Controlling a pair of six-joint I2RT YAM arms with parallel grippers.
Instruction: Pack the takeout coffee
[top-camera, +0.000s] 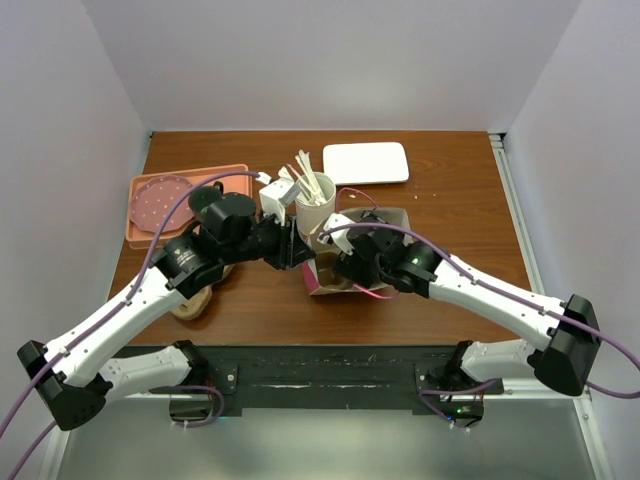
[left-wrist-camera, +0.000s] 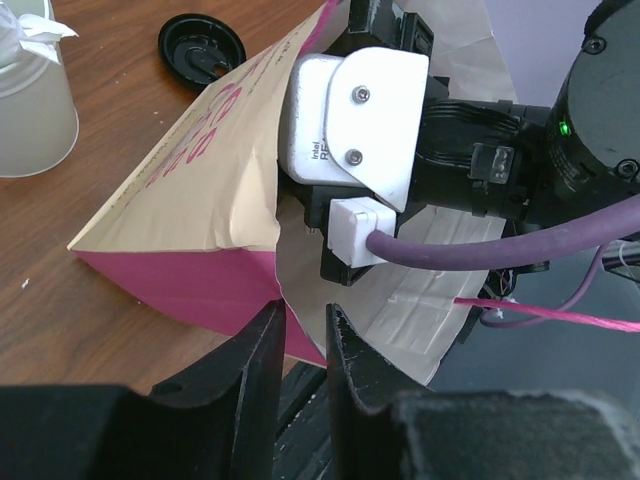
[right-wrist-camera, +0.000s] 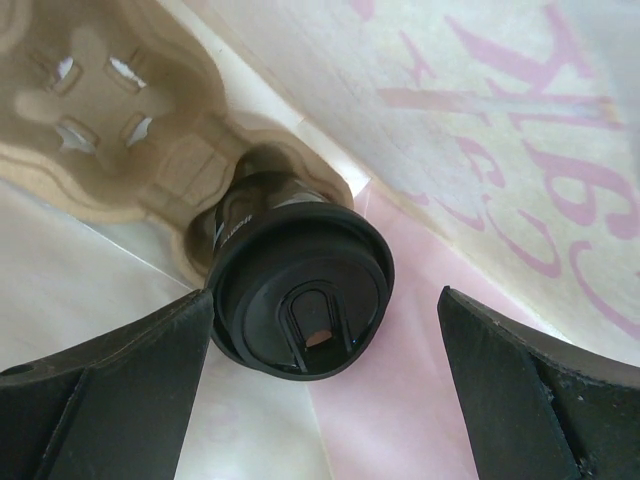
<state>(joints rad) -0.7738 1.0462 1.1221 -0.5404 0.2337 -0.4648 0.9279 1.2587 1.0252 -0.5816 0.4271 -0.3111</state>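
1. Two grippers catalogued. Right gripper (right-wrist-camera: 325, 297): jaws spread wide, nothing held, reaching inside a paper bag (right-wrist-camera: 480, 120).
2. Takeout coffee (right-wrist-camera: 295, 265): dark cup with a round black lid, sitting between the right gripper's fingers (right-wrist-camera: 130, 380). One finger lay just beside the lid's rim and the other stood well apart.
3. Cup carrier (right-wrist-camera: 110, 120): moulded brown pulp, inside the bag. The coffee sat in one of its wells.
4. Left gripper (left-wrist-camera: 305, 320): jaws parted by a narrow gap at the bag's open edge. The magenta side panel ran down to that gap, but whether the paper touched either finger could not be told.
5. Bag, outside: tan with magenta lettering, standing on the wooden table (top-camera: 450, 220) between the two arms.
6. White cup of pale stirrers (top-camera: 314, 200): upright, just behind the bag.
7. Loose black lid (left-wrist-camera: 200, 50): on the table beyond the bag.
8. Pink tray (top-camera: 235, 175): far left.
9. White rectangular plate (top-camera: 365, 162): near the far edge.
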